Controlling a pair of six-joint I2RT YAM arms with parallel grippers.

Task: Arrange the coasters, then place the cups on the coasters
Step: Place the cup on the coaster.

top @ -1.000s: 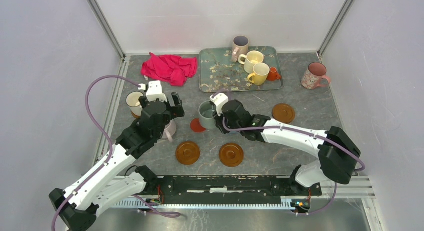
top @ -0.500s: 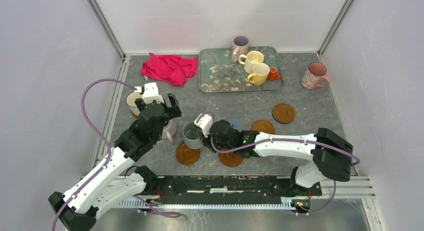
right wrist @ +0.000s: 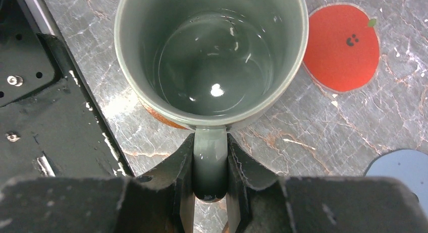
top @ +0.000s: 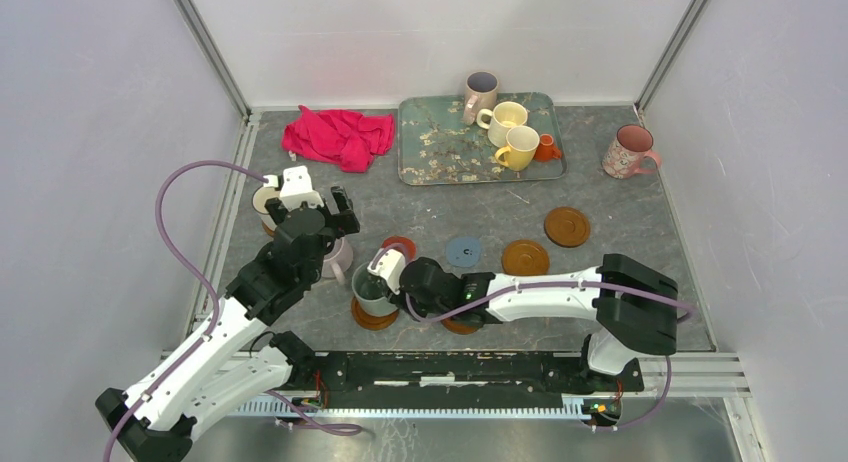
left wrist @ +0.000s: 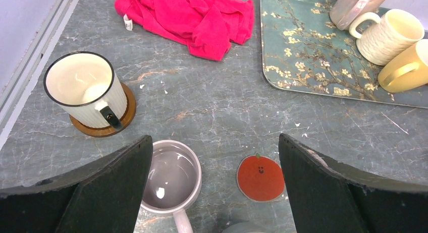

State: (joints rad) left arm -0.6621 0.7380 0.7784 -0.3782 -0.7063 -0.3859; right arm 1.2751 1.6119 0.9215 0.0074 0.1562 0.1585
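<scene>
The right gripper clamps its narrowed jaws on the handle of the grey-green mug, holding the cup upright just to the near-left of the red coaster, on the side towards the arm bases. The handle's long axis runs straight back between the two fingers, so the mug's body lies directly ahead of the gripper and the rim faces up. The relation that matters now is mug to amber coaster. That disc lies directly under the cup, near-left of the red coaster. Only a brown sliver peeps out below the rim on the handle side in the wrist view. Whether the base already touches the disc cannot be told. The sliver hints that the cup may sit a shade off centre, away from the gripper, though the camera's angle could account for that. The right arm is plainly the nearer one for setting down and letting go. The left gripper hangs with jaws spread wide to the left of the red coaster, above the mauve mug, gripping nothing. The blue coaster lies bare on the red coaster's right, apart from it.
</scene>
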